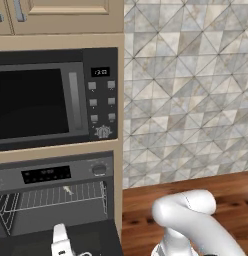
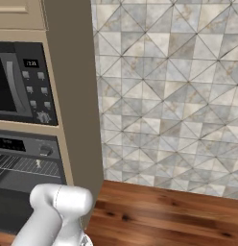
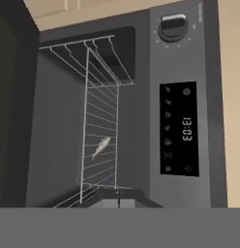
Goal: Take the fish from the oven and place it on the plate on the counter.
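The oven [image 1: 56,200] stands open, its dark door [image 1: 91,242] folded down. The tiny silvery-beige fish [image 1: 67,190] lies on the upper wire rack [image 1: 61,196], alone and untouched. In the right base view the fish [image 2: 38,164] is a pale speck on the rack. The hand view is rolled, with the oven's display [image 3: 182,128] and knob [image 3: 172,26] on its right and the fish [image 3: 101,147] near its middle. My gripper [image 3: 118,197] is shut and holds nothing, hanging in front of the oven mouth and well short of the fish. The blue plate is out of view.
A black microwave-like unit [image 1: 51,97] with a button panel sits above the oven. A beige cabinet side [image 2: 75,96] separates the oven from the reddish-brown counter [image 2: 164,211], which runs along a tiled wall. My white arm [image 1: 191,220] rises over the counter's edge.
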